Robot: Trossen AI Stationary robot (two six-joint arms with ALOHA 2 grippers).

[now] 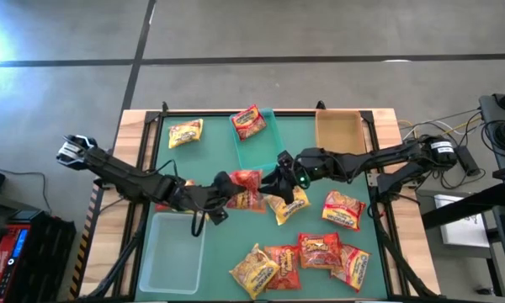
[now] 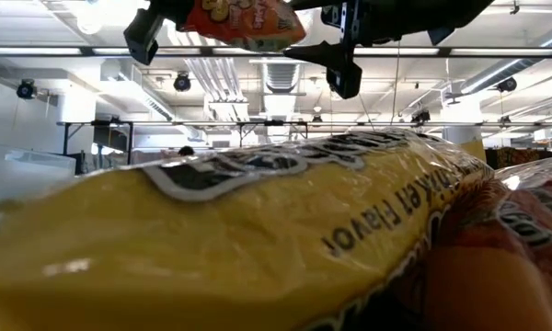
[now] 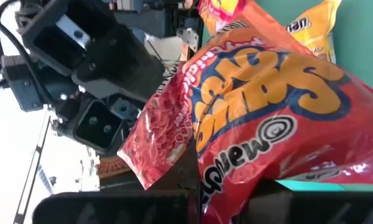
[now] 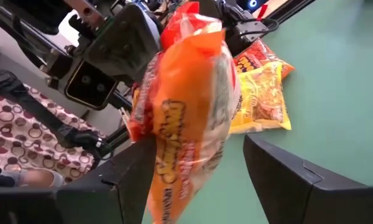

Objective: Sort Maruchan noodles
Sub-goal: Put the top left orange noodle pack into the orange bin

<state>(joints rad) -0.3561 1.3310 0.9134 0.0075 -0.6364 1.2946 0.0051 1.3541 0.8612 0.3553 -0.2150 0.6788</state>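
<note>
My left gripper [image 1: 225, 190] is shut on a red ramen packet [image 1: 246, 180], held above the middle of the table; the packet fills the left wrist view [image 3: 267, 112]. My right gripper [image 1: 275, 177] is open, and its fingers stand on either side of the same packet [image 4: 186, 106]. The low view shows the packet [image 2: 244, 18] high above the table between both grippers. More red and yellow packets [image 1: 273, 204] lie on the green mat below. My left gripper pinches one end of the red packet [image 3: 230, 180] between its two fingers, coming level from the table's left side. The packet is lifted clear of the table and stands out from the fingers toward my right gripper. My right gripper: I cannot tell whether one finger [image 4: 127, 177] touches the packet.
A teal bin [image 1: 269, 147] at the far middle holds a red packet [image 1: 248, 123]. A tan bin [image 1: 338, 131] stands at the far right, and a clear bin [image 1: 172, 249] at the near left. A yellow packet [image 1: 185, 133] lies at the far left. Several packets [image 1: 303, 257] lie at the near edge, and one of them [image 2: 258, 239] fills the low view.
</note>
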